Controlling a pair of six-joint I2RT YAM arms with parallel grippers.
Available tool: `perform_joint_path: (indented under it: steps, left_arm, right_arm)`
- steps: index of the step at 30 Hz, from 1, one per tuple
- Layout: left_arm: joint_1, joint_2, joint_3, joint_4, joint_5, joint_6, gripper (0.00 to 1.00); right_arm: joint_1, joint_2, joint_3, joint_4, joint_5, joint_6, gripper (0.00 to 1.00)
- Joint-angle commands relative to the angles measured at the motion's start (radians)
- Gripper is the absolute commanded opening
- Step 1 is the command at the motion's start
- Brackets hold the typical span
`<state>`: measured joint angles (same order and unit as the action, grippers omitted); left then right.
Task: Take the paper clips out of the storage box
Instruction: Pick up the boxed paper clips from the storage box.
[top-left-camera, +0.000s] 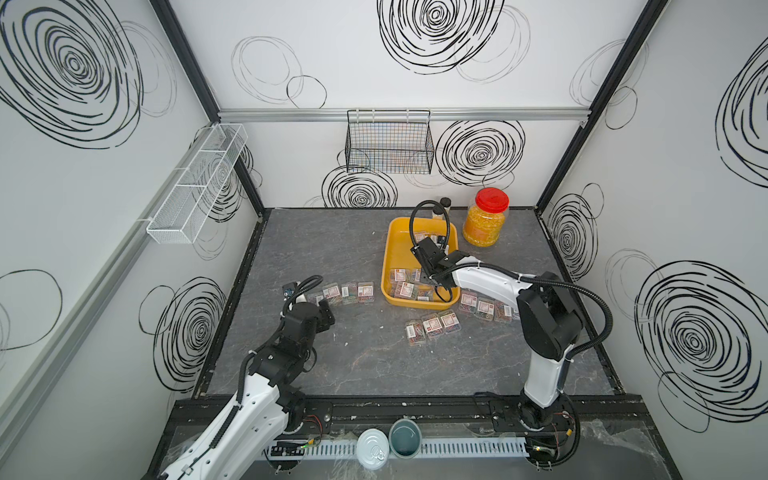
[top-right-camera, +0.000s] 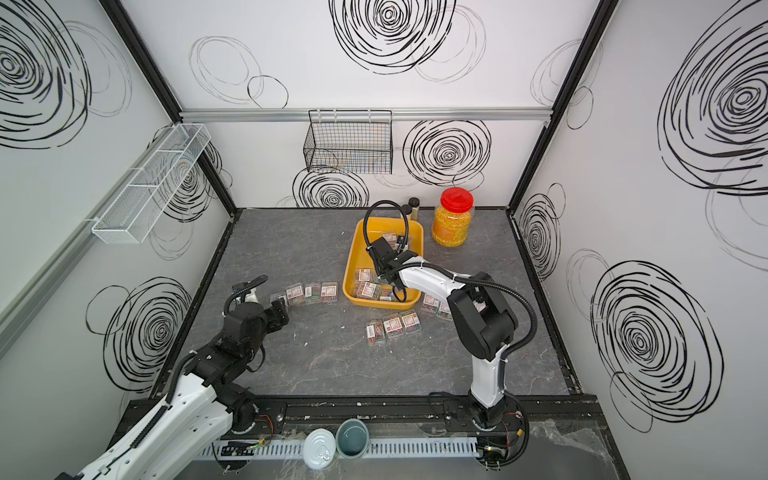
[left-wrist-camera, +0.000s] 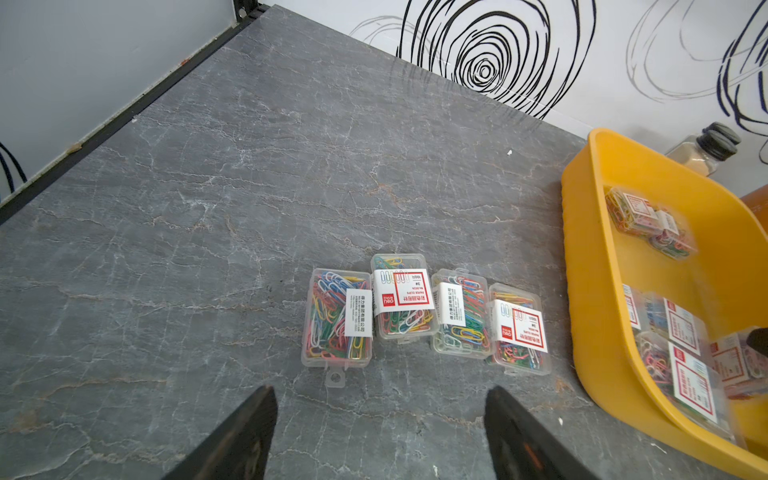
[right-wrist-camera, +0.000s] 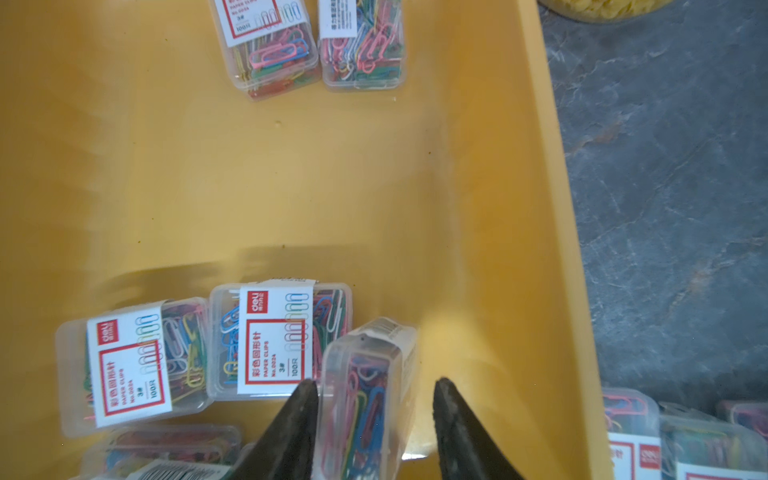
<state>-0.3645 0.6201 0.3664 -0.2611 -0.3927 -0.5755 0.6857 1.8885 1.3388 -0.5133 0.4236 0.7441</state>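
In both top views the right arm hides part of the storage box and several paper clips inside. In the right wrist view the upended case between the fingers of the right gripper runs off the edge, blurred. A bottle sits half hidden behind the box.

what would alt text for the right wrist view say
The right pincer straddles a clear case of coloured paper clips standing on edge inside the yellow storage box, its jaws apart with a gap on one side. Other labelled cases lie flat on its floor, and the grey table shows beyond its wall.
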Motion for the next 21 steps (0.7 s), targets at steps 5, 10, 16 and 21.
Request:
perform_joint_path:
  steps: [5, 10, 16, 21]
  left_arm:
    - [0.003, -0.014, -0.014, 0.02, -0.006, 0.002, 0.83]
    - [0.006, -0.017, -0.016, 0.019, -0.006, 0.0, 0.83]
    - [0.007, -0.017, -0.016, 0.018, -0.005, 0.001, 0.84]
    - [0.009, -0.022, -0.015, 0.017, -0.008, -0.001, 0.84]
  right_arm:
    - [-0.006, 0.031, 0.018, -0.037, 0.004, 0.013, 0.46]
    - [-0.011, 0.02, -0.005, -0.033, 0.011, 0.018, 0.42]
    - [-0.009, -0.022, -0.004, -0.026, 0.017, -0.004, 0.27]
    - [0.024, -0.137, -0.008, -0.046, 0.069, -0.029, 0.22]
